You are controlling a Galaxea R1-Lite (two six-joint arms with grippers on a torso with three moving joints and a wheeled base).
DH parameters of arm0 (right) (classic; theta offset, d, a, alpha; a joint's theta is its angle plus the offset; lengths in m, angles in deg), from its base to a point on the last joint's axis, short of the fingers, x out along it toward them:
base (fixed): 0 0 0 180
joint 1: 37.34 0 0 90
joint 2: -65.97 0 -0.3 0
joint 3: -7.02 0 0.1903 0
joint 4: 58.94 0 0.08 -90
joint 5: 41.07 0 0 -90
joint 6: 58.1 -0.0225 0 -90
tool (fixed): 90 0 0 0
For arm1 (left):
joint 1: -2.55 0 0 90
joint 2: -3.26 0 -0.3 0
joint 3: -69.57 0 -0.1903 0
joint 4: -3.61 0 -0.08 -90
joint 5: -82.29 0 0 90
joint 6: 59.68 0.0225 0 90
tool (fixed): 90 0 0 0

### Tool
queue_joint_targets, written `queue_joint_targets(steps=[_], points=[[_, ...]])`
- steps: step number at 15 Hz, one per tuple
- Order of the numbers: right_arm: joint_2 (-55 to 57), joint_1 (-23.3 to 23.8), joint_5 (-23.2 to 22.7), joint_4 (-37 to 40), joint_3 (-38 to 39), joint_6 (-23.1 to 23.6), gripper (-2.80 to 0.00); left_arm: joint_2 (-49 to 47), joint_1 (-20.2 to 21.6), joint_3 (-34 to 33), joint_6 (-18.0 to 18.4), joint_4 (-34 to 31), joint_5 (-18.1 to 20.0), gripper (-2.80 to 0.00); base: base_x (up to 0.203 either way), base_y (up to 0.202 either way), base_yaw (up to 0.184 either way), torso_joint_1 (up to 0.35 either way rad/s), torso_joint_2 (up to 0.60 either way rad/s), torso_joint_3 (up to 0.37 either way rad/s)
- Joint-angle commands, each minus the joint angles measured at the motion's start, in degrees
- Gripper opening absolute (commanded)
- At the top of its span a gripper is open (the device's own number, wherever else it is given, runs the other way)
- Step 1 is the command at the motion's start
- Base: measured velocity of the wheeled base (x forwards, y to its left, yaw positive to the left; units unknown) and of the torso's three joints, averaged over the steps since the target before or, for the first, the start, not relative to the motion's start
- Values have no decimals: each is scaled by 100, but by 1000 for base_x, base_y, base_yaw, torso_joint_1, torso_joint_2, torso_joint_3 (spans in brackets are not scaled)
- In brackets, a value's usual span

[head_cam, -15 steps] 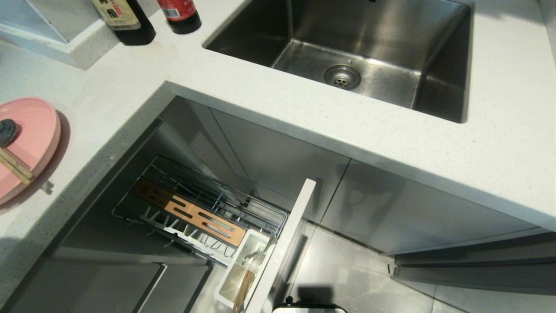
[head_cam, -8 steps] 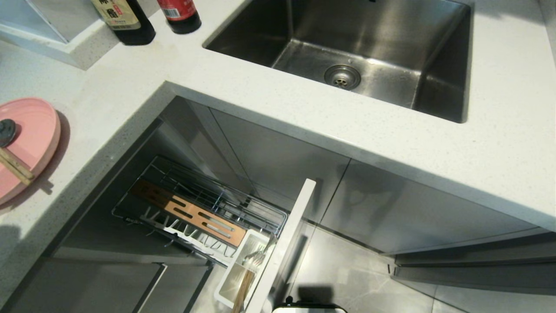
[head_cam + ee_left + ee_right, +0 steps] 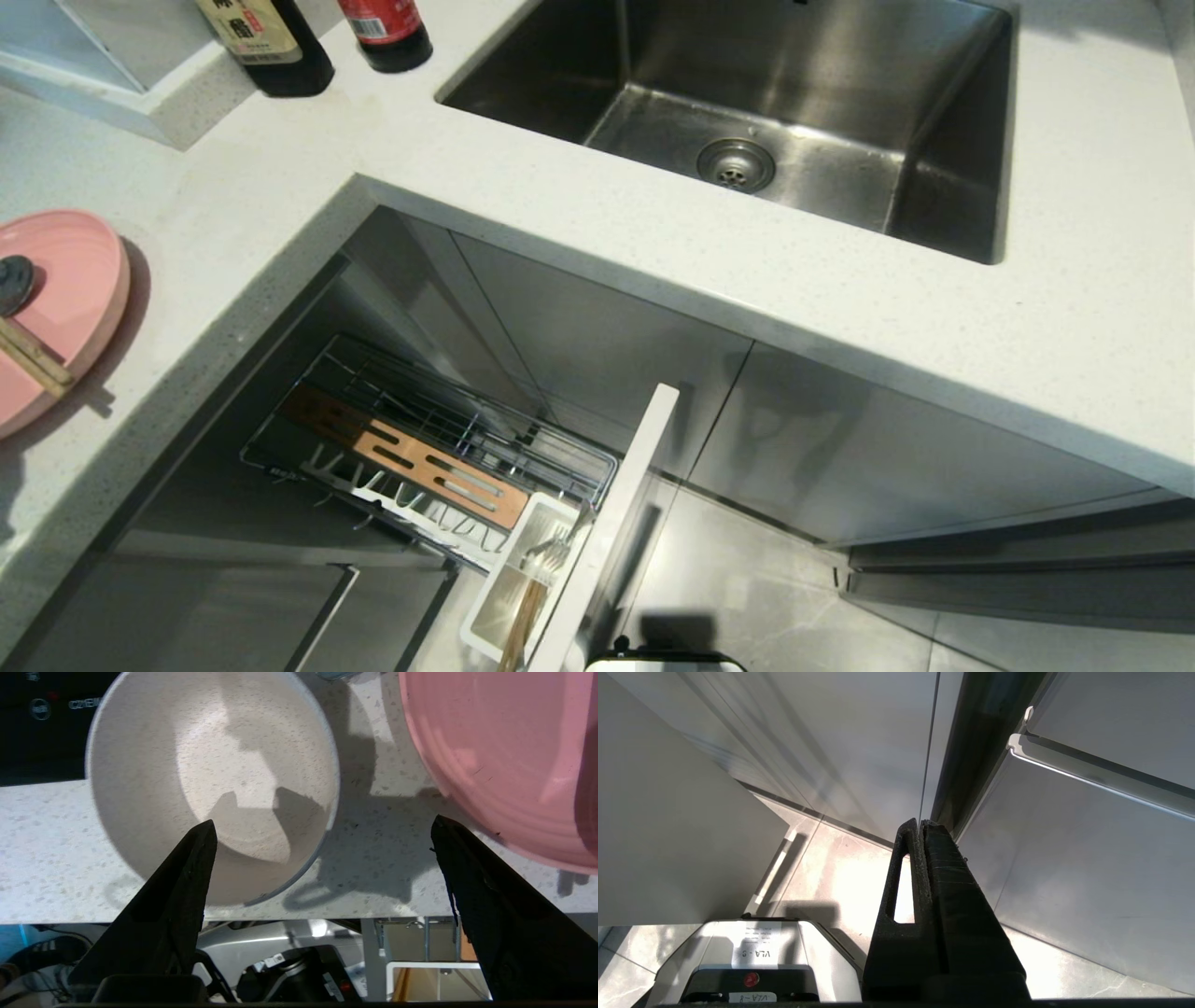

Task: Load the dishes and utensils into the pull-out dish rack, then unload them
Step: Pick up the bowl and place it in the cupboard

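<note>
The cream-white bowl [image 3: 210,774] stands on the speckled counter beside the pink plate [image 3: 504,756]. My left gripper [image 3: 321,825] hangs open above the bowl's rim. One finger [image 3: 187,882] is over the bowl's inside and the other [image 3: 472,882] is over bare counter near the plate. In the head view the plate [image 3: 65,280] carries wooden chopsticks [image 3: 33,359] and a dark round end that looks like the spoon [image 3: 13,283]. The pull-out dish rack [image 3: 485,439] stands drawn out below, dishes absent from its wires. My right gripper [image 3: 920,823] is shut and parked low by the cabinet fronts.
The steel sink [image 3: 747,103] lies at the back right. Two dark bottles [image 3: 280,47] stand at the back left. The rack's white utensil cup [image 3: 495,597] holds metal cutlery and wooden sticks behind the pale cabinet front [image 3: 625,504]. The counter edge [image 3: 280,271] overhangs the rack.
Plate, chopsticks, rack and cup keep their places in the head view. Only the shadow on the counter's near left corner has shifted.
</note>
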Motion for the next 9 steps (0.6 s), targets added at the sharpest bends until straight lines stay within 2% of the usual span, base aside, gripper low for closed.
queue_joint_targets(steps=[1,3,9], points=[[2,-2,-1,0,9,0,-280,-154,174,-32,-17,54,230,0,0,0,0,0,0,0],[2,-2,-1,0,9,-2,-280,-234,329,-65,-9,142,437,0,0,0,0,0,0,0],[2,-2,-1,0,9,0,-280,-353,453,-214,0,319,554,0,0,0,0,0,0,0]])
